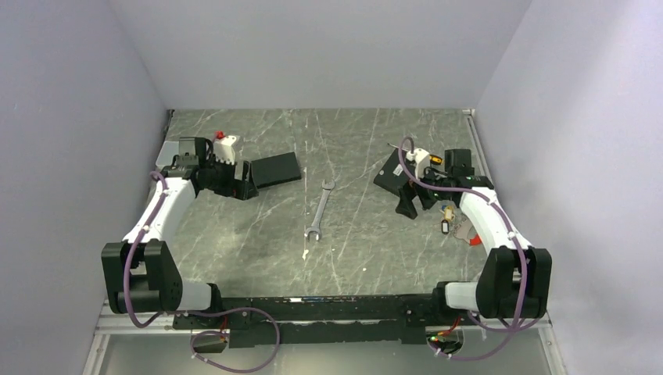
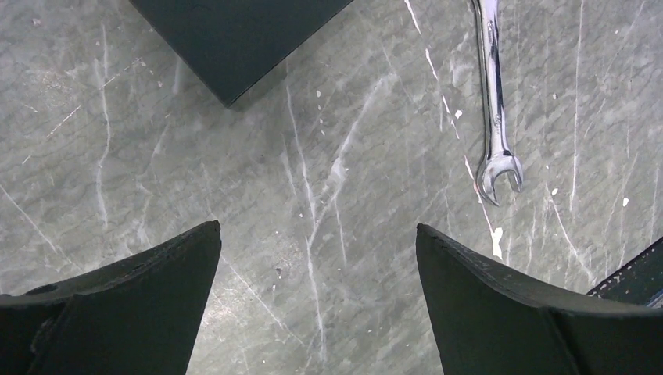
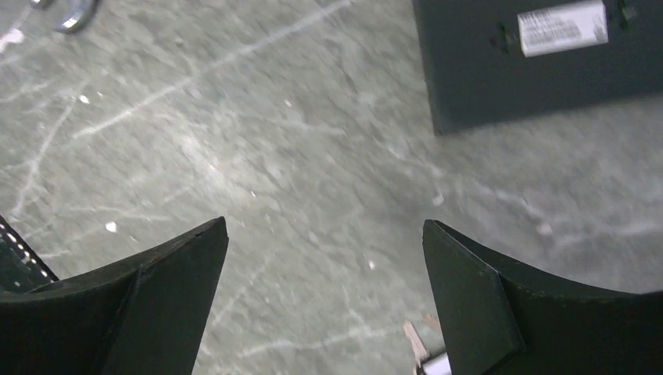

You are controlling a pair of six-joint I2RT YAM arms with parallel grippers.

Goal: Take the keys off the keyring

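Observation:
The keys [image 1: 447, 219], small brass and dark-headed pieces, lie on the table at the right, close beside my right forearm. The keyring [image 1: 467, 233], a grey strap with a red part, lies just right of them. My right gripper [image 1: 408, 206] is open and empty, left of the keys. In the right wrist view it [image 3: 324, 223] is over bare table, with a brass and silver key tip [image 3: 422, 355] at the bottom edge by the right finger. My left gripper [image 1: 242, 186] is open and empty at the far left; in its wrist view it [image 2: 317, 226] is over bare table.
A long silver wrench [image 1: 319, 209] lies mid-table, also in the left wrist view [image 2: 496, 117]. A black box [image 1: 275, 168] sits by the left gripper. Another black box [image 1: 391, 173] with a white label [image 3: 561, 27] sits behind the right gripper.

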